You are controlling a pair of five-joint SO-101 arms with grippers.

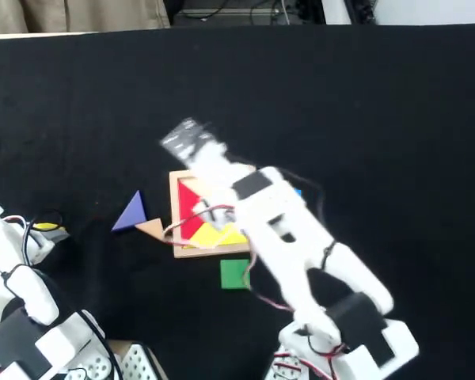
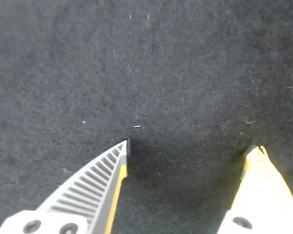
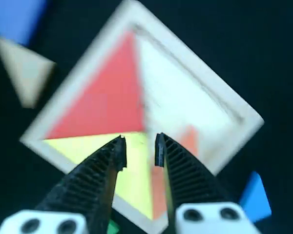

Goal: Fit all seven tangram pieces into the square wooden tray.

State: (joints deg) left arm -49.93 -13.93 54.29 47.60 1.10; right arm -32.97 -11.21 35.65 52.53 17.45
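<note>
Left gripper (image 2: 185, 151): my fingers there are spread wide, holding nothing, low over bare black cloth (image 2: 146, 73), well apart from the work. Blue triangle (image 1: 131, 212) and tan triangle (image 1: 152, 229) lie loose, just beside the square wooden tray (image 1: 174, 214). Tray contents: red triangle (image 1: 188, 207), yellow piece (image 1: 218, 235) and a salmon piece (image 3: 190, 136); the rest of its floor is bare. Right gripper (image 3: 139, 148): fingers parted only narrowly, gripping nothing, above the yellow piece. Green square (image 1: 234, 273) and another blue piece (image 3: 255, 195) lie outside the tray. Judgement: three in, four out. For the next fetch I should widen these fingers, rise clear of the rim, and avoid dragging the seated pieces.
</note>
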